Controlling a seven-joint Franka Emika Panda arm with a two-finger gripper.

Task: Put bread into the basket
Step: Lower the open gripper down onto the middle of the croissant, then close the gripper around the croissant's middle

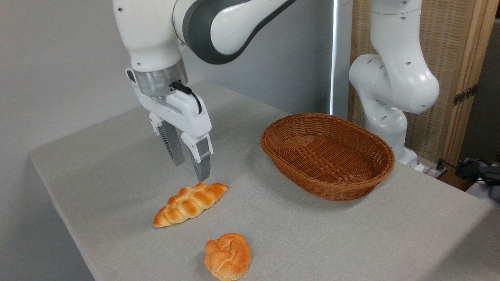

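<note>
The bread (190,203), a long braided golden loaf with pointed ends, lies flat on the grey table (351,234) left of centre. My gripper (190,172) hangs just above and behind the loaf, fingers pointing down, open with a gap between them and nothing held. The near fingertip hovers close over the loaf's right end. The basket (327,155), an oval brown wicker bowl with a thick rim, stands empty to the right of the gripper.
A round knotted bun (228,256) sits near the table's front edge, below the loaf. The arm's white base (390,97) rises behind the basket, in front of a woven screen. Cables lie off the table at far right.
</note>
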